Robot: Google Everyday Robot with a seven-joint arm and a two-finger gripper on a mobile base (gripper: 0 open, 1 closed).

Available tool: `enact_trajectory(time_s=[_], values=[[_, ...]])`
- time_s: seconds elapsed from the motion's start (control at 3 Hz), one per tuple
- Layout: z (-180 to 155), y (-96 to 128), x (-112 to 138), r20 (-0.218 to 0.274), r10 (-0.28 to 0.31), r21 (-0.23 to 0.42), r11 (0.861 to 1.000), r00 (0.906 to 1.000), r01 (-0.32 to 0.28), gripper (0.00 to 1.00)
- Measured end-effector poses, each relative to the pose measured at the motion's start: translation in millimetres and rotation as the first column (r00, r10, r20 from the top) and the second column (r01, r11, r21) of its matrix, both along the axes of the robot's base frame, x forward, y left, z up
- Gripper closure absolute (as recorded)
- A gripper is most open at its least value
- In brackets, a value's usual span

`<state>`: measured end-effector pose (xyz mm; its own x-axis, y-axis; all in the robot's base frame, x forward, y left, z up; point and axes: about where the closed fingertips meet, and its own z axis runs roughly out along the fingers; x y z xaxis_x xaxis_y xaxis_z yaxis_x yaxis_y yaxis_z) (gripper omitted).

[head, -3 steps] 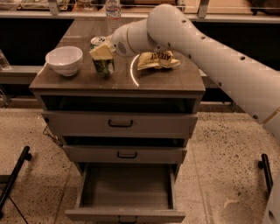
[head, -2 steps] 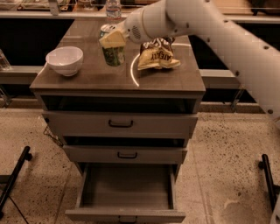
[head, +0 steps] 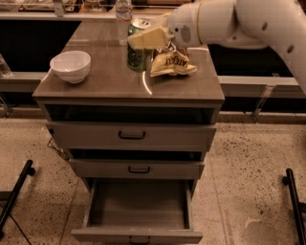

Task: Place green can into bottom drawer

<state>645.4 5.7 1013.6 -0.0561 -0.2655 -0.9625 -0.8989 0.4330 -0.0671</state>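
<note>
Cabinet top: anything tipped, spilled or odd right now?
Nothing stands out. The green can is upright in the end effector at the top's rear; bowl upright, chip bag lying crumpled, bottom drawer open and empty.

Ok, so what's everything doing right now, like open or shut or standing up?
green can: upright, gripped by the end effector.
end effector: over the cabinet top, shut on the green can.
bottom drawer: pulled open, empty.
top drawer: pushed in.
middle drawer: pushed in.
white bowl: upright, looks empty.
water bottle: standing upright.
chip bag: lying crumpled beside the can.
</note>
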Motion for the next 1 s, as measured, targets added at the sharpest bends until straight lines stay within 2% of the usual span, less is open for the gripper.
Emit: enact_trajectory(time_s=[0.33, 0.67, 1.0], values=[[9, -20, -14, 0.012, -0.022, 0.034, 0.999, 0.9997, 0.022, 1.0], [7, -24, -11, 0.01, -0.032, 0.023, 0.999, 0.9994, 0.032, 1.0], [-11, -37, -21, -0.039, -0.042, 0.035, 0.998, 0.9984, 0.043, 1.0]])
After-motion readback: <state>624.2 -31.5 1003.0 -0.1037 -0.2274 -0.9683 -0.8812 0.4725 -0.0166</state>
